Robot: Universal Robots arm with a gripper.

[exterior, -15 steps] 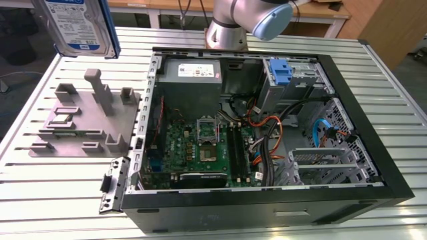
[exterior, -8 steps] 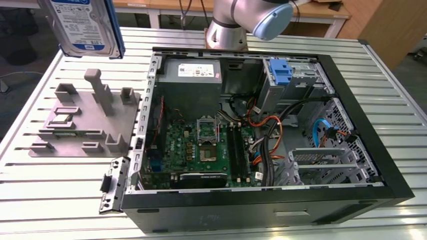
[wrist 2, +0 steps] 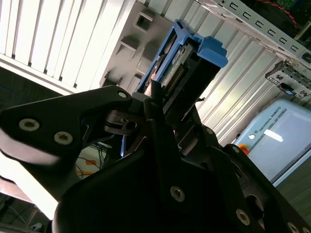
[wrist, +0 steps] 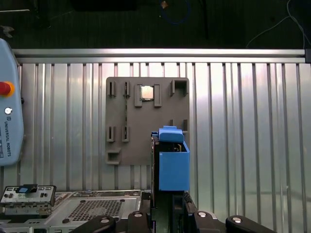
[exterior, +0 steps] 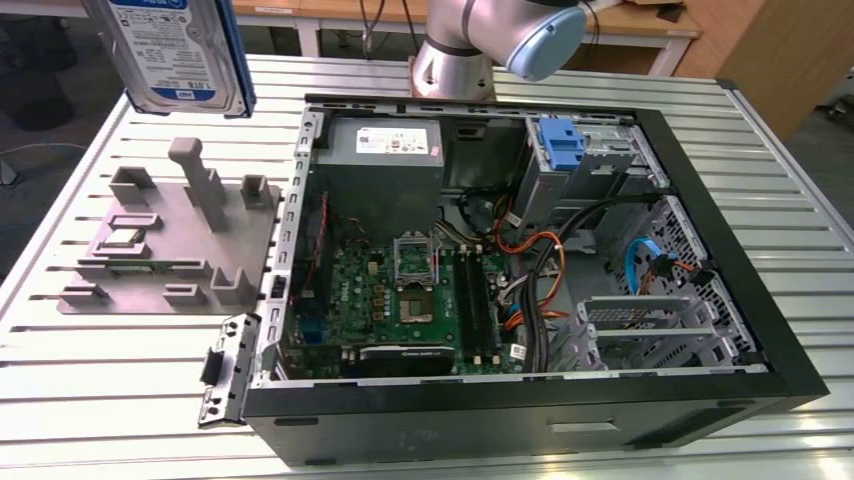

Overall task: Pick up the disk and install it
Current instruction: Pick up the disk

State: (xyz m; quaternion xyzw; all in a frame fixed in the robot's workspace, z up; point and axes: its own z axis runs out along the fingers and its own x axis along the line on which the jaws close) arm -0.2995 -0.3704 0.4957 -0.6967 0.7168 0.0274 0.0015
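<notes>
Disk held aloft over the table, not yet in the case.

At the upper left of the exterior view the disk [exterior: 180, 50] hangs label-outward, well above the grey fixture plate [exterior: 160, 250] at middle left on the slatted table [exterior: 107, 410]. In the second wrist view the gripper [wrist 2: 167, 104] is closed tight on the disk's blue carrier. The picking step looks done and the install step is not. Towards the centre lies the open computer case [exterior: 787, 370], with the power supply [exterior: 380, 150] at its upper left and the motherboard [exterior: 400, 300] below it. A bare blue bracket [exterior: 561, 145] sits in the drive bay at upper right of centre. The disk's blue-and-white label and the power supply's white label carry print that I leave unread.
</notes>
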